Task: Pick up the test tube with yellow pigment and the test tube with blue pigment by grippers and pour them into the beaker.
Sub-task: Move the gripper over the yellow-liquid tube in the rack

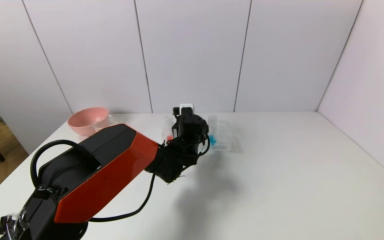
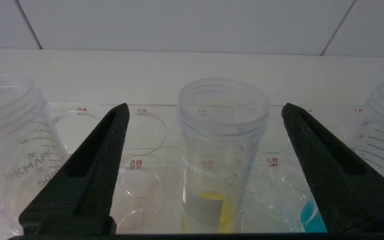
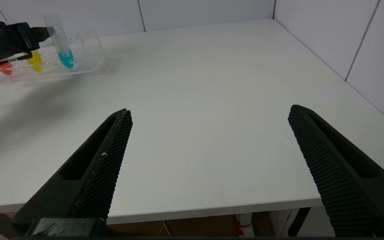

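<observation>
The white table (image 1: pixel 278 186) is smooth and matt. Far across it stands my clear plastic rack (image 3: pixel 88 56), a boxy tray of round holes, and off to my left a glossy pink bowl (image 1: pixel 88 120).

My left gripper (image 2: pixel 205 110) hovers at the rack, its rough black fingers (image 2: pixel 105 160) spread wide either side of the yellow tube (image 2: pixel 223 150) (a threaded clear cylinder, standing upright, mouth up, yellow liquid pooled at the bottom). The blue tube (image 3: pixel 62 40) stands upright just beside it, blue liquid low down.

My right gripper (image 3: pixel 208 113) hangs over the table's near edge, fingers wide apart, holding nothing.
</observation>
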`<move>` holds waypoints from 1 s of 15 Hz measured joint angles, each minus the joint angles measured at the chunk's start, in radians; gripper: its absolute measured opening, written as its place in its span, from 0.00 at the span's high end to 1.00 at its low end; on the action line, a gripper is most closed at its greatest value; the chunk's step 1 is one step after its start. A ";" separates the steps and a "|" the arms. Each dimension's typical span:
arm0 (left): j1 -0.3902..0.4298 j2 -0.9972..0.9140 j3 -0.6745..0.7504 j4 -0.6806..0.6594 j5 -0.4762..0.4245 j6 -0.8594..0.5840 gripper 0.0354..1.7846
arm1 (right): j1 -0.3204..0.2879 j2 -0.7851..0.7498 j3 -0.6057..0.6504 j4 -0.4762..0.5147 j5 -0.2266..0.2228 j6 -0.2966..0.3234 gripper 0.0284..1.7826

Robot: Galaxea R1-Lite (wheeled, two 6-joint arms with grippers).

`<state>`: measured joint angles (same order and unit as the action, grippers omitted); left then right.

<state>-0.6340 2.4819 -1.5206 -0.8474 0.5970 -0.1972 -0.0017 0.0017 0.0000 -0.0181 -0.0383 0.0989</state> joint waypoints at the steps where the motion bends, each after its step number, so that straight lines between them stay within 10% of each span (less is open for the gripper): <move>1: 0.001 0.003 -0.008 0.001 -0.001 0.000 0.19 | 0.000 0.000 0.000 0.000 0.000 0.000 0.04; 7: 0.000 0.015 -0.017 0.002 -0.028 -0.003 0.70 | 0.000 0.000 0.000 0.000 0.000 0.000 0.04; 15: -0.001 0.007 -0.015 0.021 -0.027 -0.002 0.71 | 0.000 0.000 0.000 0.000 0.000 0.000 0.04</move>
<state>-0.6349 2.4891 -1.5360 -0.8260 0.5704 -0.1991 -0.0017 0.0017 0.0000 -0.0181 -0.0385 0.0994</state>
